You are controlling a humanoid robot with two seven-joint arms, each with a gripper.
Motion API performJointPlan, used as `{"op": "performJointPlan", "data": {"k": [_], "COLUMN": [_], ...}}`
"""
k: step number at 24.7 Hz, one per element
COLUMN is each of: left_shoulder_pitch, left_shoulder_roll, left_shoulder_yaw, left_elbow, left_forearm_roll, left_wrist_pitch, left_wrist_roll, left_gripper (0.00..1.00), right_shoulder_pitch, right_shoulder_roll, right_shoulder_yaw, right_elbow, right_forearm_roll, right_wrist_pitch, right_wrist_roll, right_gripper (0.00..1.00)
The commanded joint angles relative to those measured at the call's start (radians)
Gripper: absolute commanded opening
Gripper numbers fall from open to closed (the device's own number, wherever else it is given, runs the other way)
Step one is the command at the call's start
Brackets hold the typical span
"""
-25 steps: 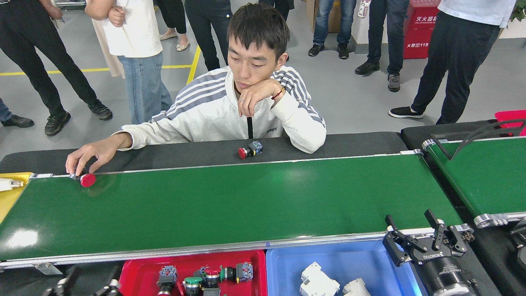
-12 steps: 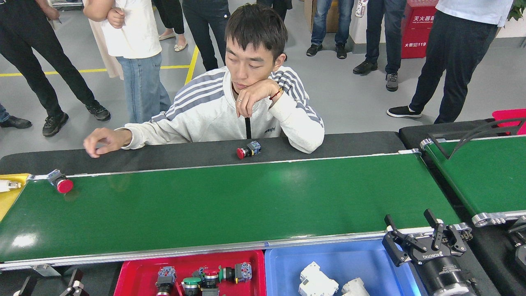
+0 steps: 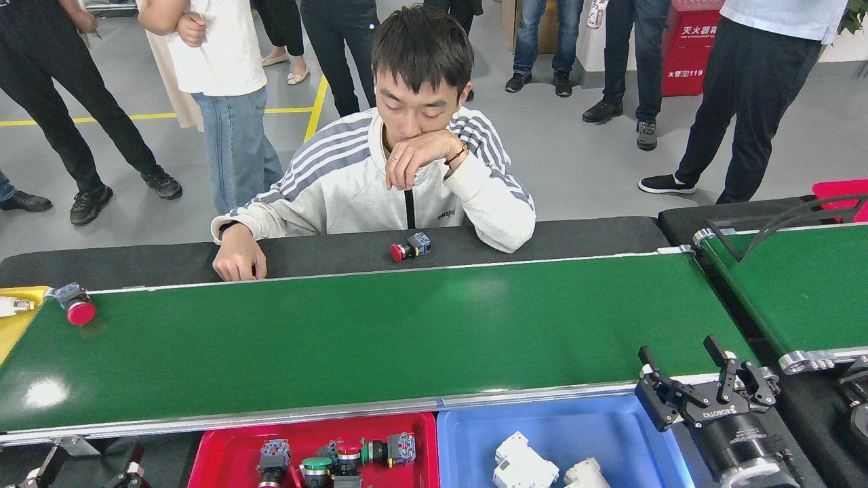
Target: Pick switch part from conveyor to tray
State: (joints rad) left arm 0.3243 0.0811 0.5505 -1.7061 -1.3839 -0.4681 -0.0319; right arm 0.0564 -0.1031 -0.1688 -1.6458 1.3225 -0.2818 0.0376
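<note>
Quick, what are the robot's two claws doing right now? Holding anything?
Right gripper: jaws open, holding nothing, at the near rail of the conveyor.
Left gripper: mostly cut off at the bottom edge; cannot be told.

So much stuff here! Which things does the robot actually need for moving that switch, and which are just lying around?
Needed:
red-capped switch part at the far left end of the conveyor
red tray already holding switches
right gripper, open; left gripper, barely in view

Just lying around:
second switch on the black ledge
blue tray with white parts
yellow tray
</note>
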Motion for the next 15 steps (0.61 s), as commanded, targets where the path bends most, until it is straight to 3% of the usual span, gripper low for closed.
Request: {"op": "performJointPlan", "data": {"k": [1, 15], "left_shoulder_pitch": [-0.004, -0.013], "left_shoulder_roll": [0.012, 0.014], "left_shoulder_yaw": [0.003, 0.017], "left_elbow": [-0.004, 0.017], "left_forearm_roll": [-0.001, -0.003], "left_wrist_pitch": [-0.003, 0.005], "left_wrist_roll": [0.012, 0.012], "left_gripper": [1.00, 1.00], "right_shoulder_pitch": [-0.013, -0.024], "right_shoulder_roll": [-0.010, -0.035], "right_shoulder_yaw": [-0.003, -0.003], "right_elbow": [-0.008, 0.004], "right_forearm_roll": [-0.003, -0.005], "right_wrist_pitch": [-0.023, -0.079], "right_wrist_roll": [-0.001, 0.001], "right_gripper": [0.99, 0.99]}}
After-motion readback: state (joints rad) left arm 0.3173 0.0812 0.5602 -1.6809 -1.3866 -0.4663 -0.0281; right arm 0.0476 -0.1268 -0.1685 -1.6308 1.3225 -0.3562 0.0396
